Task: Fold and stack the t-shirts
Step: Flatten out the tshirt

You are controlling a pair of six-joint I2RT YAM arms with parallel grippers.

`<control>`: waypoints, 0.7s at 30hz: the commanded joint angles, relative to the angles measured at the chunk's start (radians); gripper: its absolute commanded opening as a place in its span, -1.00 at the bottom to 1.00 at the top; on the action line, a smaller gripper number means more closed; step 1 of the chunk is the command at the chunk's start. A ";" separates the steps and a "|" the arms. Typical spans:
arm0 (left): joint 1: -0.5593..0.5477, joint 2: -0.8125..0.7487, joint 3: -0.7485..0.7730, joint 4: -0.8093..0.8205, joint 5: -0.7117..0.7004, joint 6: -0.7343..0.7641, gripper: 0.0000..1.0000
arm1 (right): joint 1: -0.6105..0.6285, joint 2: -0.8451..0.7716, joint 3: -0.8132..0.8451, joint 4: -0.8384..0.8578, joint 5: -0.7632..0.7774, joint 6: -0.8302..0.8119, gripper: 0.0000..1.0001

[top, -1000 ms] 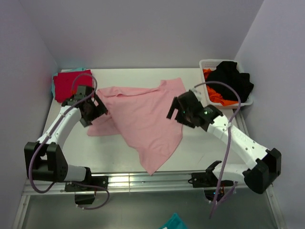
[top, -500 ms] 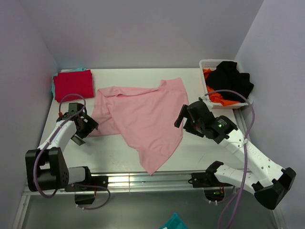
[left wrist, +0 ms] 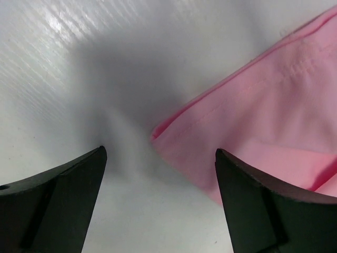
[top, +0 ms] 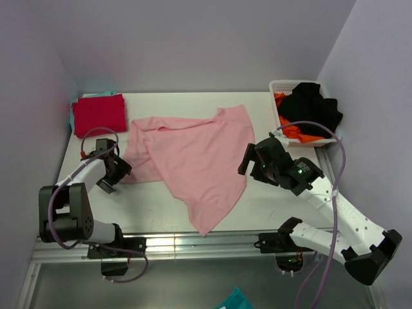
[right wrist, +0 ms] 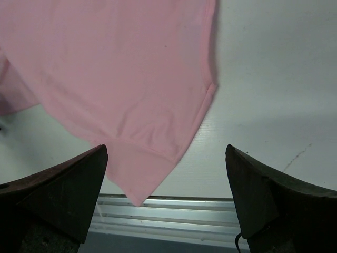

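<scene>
The light pink t-shirt lies crumpled and partly folded in the middle of the table, one corner reaching the near edge. A folded bright red t-shirt sits at the back left on a teal t-shirt, of which only a thin edge shows. My left gripper is open and empty, low over the table at the pink shirt's left corner. My right gripper is open and empty, above the shirt's right edge.
A white basket at the back right holds black and orange clothes. The metal rail of the table's near edge shows in the right wrist view. A teal scrap lies below the table edge.
My left gripper has drawn back off the pink shirt, toward the near left, to its corner. My right gripper has pulled back toward the right and near side. The shirt lies still.
</scene>
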 commanded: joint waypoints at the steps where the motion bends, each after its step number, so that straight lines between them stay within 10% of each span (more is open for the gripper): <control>1: 0.006 0.063 -0.015 0.108 0.002 -0.039 0.72 | -0.007 0.001 0.036 -0.019 0.035 -0.029 1.00; 12: 0.001 0.052 -0.021 0.107 0.036 -0.022 -0.05 | -0.019 -0.016 -0.024 -0.017 0.041 -0.031 1.00; 15: 0.000 0.029 -0.032 0.105 0.045 -0.007 -0.49 | -0.018 -0.025 -0.044 -0.012 0.029 -0.034 1.00; 16: 0.000 0.025 -0.032 0.101 0.045 -0.004 -0.98 | -0.018 -0.028 -0.049 -0.015 0.023 -0.038 1.00; 21: 0.000 -0.001 0.005 0.071 0.039 0.036 -0.99 | -0.015 -0.057 -0.154 -0.012 -0.164 -0.137 0.96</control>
